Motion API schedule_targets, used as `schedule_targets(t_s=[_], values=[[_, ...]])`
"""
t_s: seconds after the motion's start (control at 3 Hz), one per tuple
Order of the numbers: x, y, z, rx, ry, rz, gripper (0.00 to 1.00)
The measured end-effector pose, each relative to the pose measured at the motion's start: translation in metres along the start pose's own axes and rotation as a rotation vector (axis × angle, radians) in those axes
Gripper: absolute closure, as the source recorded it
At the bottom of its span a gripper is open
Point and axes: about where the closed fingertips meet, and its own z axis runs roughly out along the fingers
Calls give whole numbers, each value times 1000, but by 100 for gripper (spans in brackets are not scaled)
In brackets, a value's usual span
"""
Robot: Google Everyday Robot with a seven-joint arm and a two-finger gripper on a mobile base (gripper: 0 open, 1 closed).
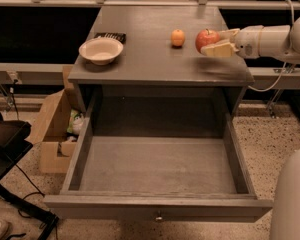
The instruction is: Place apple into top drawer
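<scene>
The red apple [205, 39] is between the cream fingers [218, 49] of my gripper [213, 41], resting on the right part of the grey cabinet top [155, 59]. The gripper reaches in from the right on a white arm [270, 40] and is closing on the apple. The top drawer [155, 166] is pulled fully open below the cabinet top, its inside bare, with a small metal knob [159, 217] on its front.
A small orange fruit [178, 37] sits left of the apple. A cream bowl [101, 50] and a dark flat object [110, 35] lie on the top's left side. A cardboard box [52, 134] stands on the floor to the left. A white robot part [292, 199] fills the lower right.
</scene>
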Motion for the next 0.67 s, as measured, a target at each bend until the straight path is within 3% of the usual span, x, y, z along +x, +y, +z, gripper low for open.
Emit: schedule_targets(t_s=[0.33, 0.67], values=[[1, 2, 5, -8, 0, 3, 87], [-4, 8, 5, -12, 18, -12, 100]])
